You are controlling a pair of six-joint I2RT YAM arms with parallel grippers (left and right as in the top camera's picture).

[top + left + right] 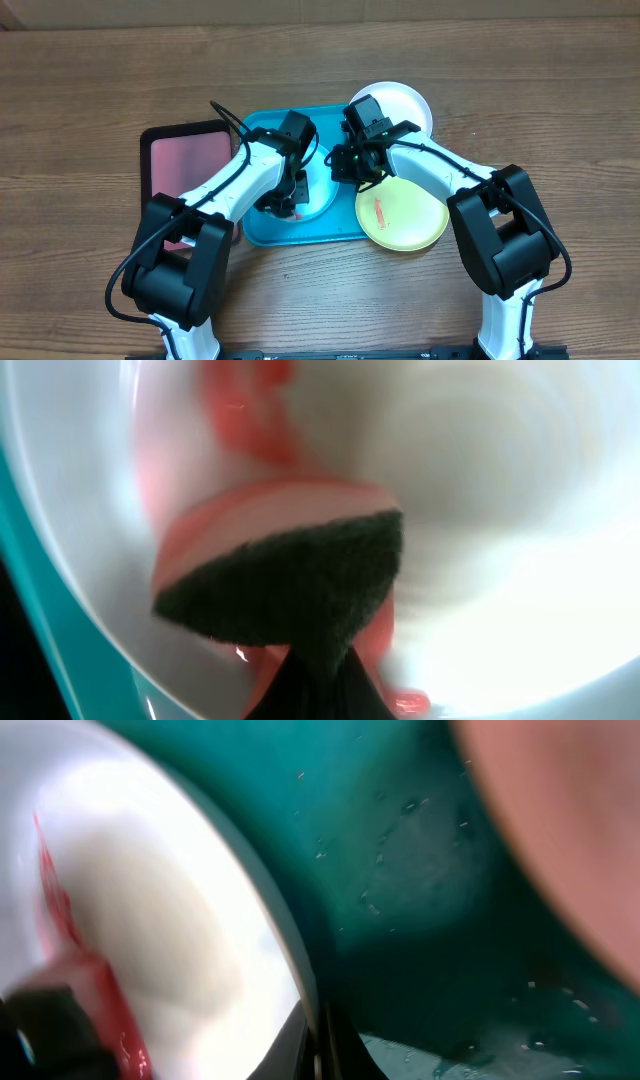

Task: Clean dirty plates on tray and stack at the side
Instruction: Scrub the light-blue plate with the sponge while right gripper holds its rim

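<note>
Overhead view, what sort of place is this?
Probably a robotics lab bench, not a kitchen: a plain wooden table, two mounted robot arms, and a smeared yellow plate by a turquoise tray.

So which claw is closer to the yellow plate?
Right. The right claw is at the right edge of the tray, just beside the yellow plate; the left claw is farther off, over the tray's middle, holding a sponge.

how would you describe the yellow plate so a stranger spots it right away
Find the big turquoise tray in the middle of the overhead view. At its right edge, on the side nearer the robot's base, lies the yellow plate. Unlike the white plate beyond it, it is yellow with one short red streak.
</note>
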